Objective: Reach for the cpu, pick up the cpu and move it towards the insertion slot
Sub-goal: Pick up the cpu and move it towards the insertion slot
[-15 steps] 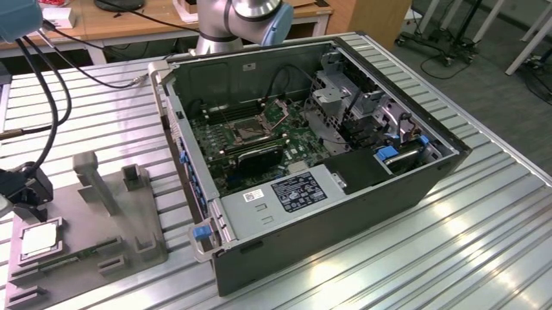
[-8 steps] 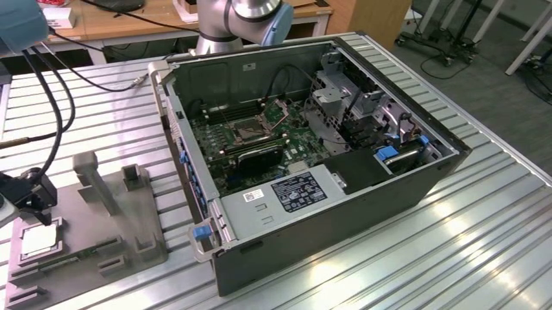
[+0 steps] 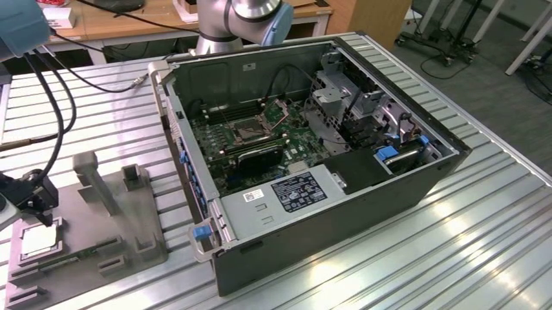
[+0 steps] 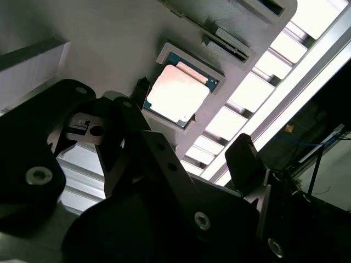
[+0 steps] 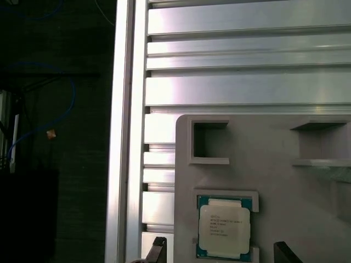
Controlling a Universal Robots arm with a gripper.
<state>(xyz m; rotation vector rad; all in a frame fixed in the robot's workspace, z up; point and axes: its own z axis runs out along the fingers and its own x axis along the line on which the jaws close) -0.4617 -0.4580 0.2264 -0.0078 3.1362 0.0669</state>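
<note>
The cpu [image 3: 39,240], a small silvery square chip, lies flat in a recess of the grey tray [image 3: 86,223] at the exterior view's lower left. My gripper [image 3: 36,210] hangs just above it, black and open. In the first wrist view the cpu [image 5: 224,226] lies between my two dark fingertips [image 5: 158,245], with a gap on each side. In the second wrist view the cpu [image 4: 178,93] sits beyond the fingers [image 4: 244,159], untouched. The insertion slot [image 3: 250,132] is a dark square socket with a metal frame on the motherboard inside the open computer case.
The open computer case [image 3: 345,194] fills the table's middle, its walls rising around the motherboard. The tray carries upright grey posts [image 3: 95,174] and a thin green strip [image 3: 86,248]. Black cables [image 3: 52,110] trail along my arm. The table's edge [image 5: 123,137] runs close beside the tray.
</note>
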